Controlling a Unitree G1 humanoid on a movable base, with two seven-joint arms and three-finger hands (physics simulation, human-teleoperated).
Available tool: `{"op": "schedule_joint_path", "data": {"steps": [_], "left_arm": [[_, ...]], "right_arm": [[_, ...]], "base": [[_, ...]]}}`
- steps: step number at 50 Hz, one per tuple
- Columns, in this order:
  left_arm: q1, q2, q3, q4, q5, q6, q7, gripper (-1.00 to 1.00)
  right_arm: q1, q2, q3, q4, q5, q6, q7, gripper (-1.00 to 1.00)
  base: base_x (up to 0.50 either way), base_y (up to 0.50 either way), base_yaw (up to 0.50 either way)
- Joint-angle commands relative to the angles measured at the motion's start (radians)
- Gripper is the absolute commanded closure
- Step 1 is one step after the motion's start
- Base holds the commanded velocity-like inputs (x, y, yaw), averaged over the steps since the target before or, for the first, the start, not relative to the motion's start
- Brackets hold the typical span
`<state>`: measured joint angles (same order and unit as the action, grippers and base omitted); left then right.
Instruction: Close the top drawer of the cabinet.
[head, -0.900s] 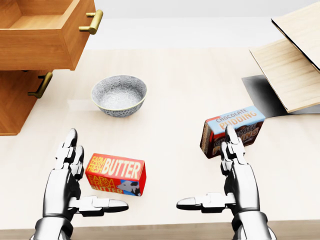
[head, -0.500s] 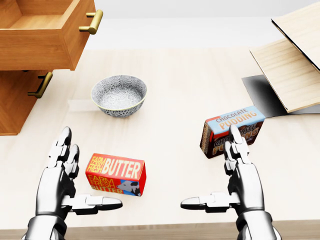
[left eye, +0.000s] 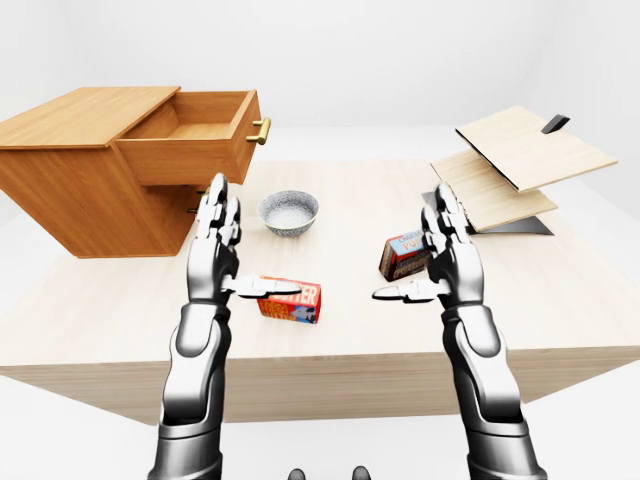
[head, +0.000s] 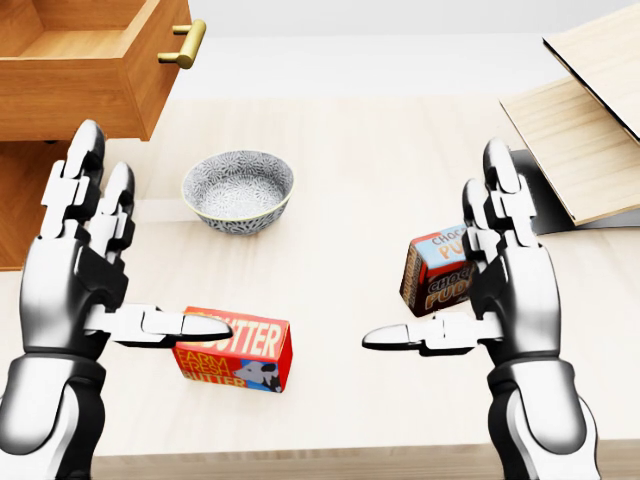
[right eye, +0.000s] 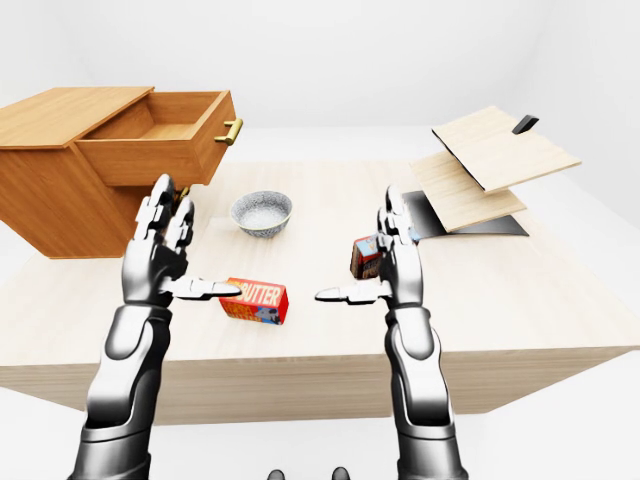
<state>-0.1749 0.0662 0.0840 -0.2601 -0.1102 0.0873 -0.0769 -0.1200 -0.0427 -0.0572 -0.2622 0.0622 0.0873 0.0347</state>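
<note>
In the left-eye view my left hand (left eye: 215, 255) and my right hand (left eye: 445, 262) are raised above the counter (left eye: 560, 300), fingers close together, thumbs pointing inward, holding nothing. The cabinet (left eye: 85, 175) stands far left, whole in this view, its top drawer (left eye: 195, 145) pulled out. The head view crops the cabinet but looks into the drawer, seemingly empty, and the bowl (head: 238, 190), also empty, beside a butter box (head: 235, 350) and pudding box (head: 440, 270).

left hand (head: 80, 270) raised, nearer cabinet | right hand (head: 505, 290) raised, partly hiding pudding box (head: 440, 270)
</note>
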Motion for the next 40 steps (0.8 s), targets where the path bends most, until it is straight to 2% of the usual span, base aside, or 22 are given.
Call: {"op": "schedule_joint_path", "data": {"steps": [1,15,35,40], "left_arm": [[-0.077,0.017,0.009,-0.083,-0.018,0.000,0.000,-1.00],[-0.089,0.018,0.007,-0.121,-0.018,0.000,0.007,-1.00],[-0.092,0.017,0.007,-0.127,-0.019,0.000,0.007,-1.00],[-0.093,0.018,0.008,-0.127,-0.020,0.000,0.007,-1.00]], "right_arm": [[-0.074,-0.024,-0.009,-0.106,-0.031,0.000,0.005,-1.00],[-0.034,-0.013,-0.022,-0.164,0.012,0.000,0.037,-1.00],[-0.032,-0.012,-0.021,-0.166,0.023,0.000,0.033,-1.00],[-0.034,-0.009,-0.025,-0.172,0.037,0.000,0.025,-1.00]], "base": [[0.00,0.00,0.00],[0.01,0.00,0.00],[0.40,0.05,0.00],[0.06,0.03,0.00]]}}
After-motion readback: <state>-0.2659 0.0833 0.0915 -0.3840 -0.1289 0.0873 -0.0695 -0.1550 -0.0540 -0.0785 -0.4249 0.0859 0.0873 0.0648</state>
